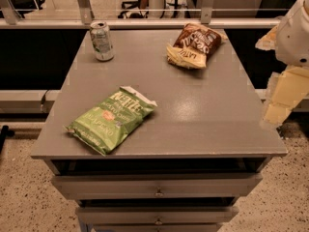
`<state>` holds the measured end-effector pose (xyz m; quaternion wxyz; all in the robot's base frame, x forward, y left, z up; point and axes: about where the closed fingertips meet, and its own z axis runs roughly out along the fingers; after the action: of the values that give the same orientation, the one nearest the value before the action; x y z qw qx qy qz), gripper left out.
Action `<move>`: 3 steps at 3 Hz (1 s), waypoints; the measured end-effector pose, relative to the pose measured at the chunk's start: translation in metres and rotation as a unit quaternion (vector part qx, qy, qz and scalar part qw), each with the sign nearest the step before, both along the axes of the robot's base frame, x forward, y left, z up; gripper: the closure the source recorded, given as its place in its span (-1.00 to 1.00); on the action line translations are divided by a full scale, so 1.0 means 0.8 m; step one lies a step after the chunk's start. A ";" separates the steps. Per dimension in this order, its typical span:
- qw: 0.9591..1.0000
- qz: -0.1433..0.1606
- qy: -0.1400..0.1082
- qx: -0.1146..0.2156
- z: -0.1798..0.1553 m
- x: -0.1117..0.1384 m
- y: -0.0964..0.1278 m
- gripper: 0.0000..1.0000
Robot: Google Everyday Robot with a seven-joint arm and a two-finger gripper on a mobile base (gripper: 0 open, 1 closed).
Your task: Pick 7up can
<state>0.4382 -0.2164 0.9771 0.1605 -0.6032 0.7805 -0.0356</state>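
Observation:
The 7up can [102, 41] stands upright near the far left corner of the grey table [203, 124]. It has a silvery-white body with green markings and a silver top. My arm comes in at the right edge of the view, and my gripper [278, 105] hangs beside the table's right side, off the tabletop. It is far from the can, across the table's width, and nothing shows in it.
A green chip bag [112, 120] lies at the front left of the table. A brown chip bag [195, 45] lies at the far right. Drawers [157, 186] sit below the tabletop. A rail and glass wall run behind the table.

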 end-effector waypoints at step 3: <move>0.995 0.000 -0.014 0.094 -0.036 0.041 0.040 -1.00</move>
<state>0.4713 -0.1847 0.9479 0.2273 -0.5848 0.7781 0.0299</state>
